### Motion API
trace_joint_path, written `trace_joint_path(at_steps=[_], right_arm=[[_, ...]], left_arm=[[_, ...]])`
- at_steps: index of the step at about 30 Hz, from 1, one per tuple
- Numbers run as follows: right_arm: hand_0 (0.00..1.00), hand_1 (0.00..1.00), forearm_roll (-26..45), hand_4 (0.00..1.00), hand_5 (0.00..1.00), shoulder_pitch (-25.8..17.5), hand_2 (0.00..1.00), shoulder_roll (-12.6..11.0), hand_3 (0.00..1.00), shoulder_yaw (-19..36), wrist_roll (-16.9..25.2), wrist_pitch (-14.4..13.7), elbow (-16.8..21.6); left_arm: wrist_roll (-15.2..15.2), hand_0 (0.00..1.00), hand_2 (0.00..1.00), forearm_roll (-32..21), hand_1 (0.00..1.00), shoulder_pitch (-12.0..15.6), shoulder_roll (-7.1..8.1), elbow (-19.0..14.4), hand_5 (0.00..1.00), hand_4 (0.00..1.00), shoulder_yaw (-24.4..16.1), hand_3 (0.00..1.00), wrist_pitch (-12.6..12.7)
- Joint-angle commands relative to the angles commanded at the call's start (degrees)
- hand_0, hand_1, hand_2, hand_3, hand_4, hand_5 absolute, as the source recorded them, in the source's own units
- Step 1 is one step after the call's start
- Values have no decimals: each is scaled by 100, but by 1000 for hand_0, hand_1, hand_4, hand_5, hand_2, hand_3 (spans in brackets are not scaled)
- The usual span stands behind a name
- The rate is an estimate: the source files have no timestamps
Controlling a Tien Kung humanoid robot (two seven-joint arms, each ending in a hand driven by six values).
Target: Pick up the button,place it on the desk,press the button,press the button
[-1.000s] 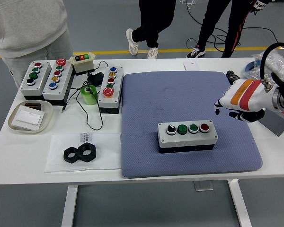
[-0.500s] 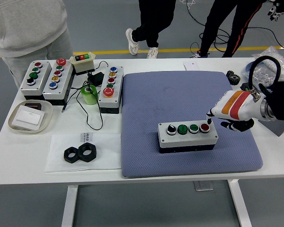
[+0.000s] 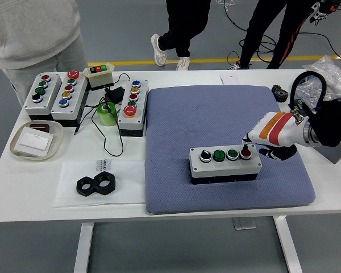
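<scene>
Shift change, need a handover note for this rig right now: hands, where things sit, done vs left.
Right hand: forefinger extended down onto the red button of the grey button box; other fingers curled, holding nothing.
Left hand: not in view.
Box sits flat on the blue mat, near its front edge, four buttons facing up.
Done: forefinger brought down onto the red button.
Left: whether this is the first or second press cannot be told; confirm, then finish the pressing.
</scene>
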Motion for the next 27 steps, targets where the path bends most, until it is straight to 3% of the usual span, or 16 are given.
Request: trace_joint_path(at_steps=[27], right_arm=[[260, 83, -33, 403, 2, -209, 100, 174, 764, 149, -54, -73, -227]], left_arm=[[-22, 742, 984, -51, 914, -11, -5, 0, 998, 607, 135, 940, -19]])
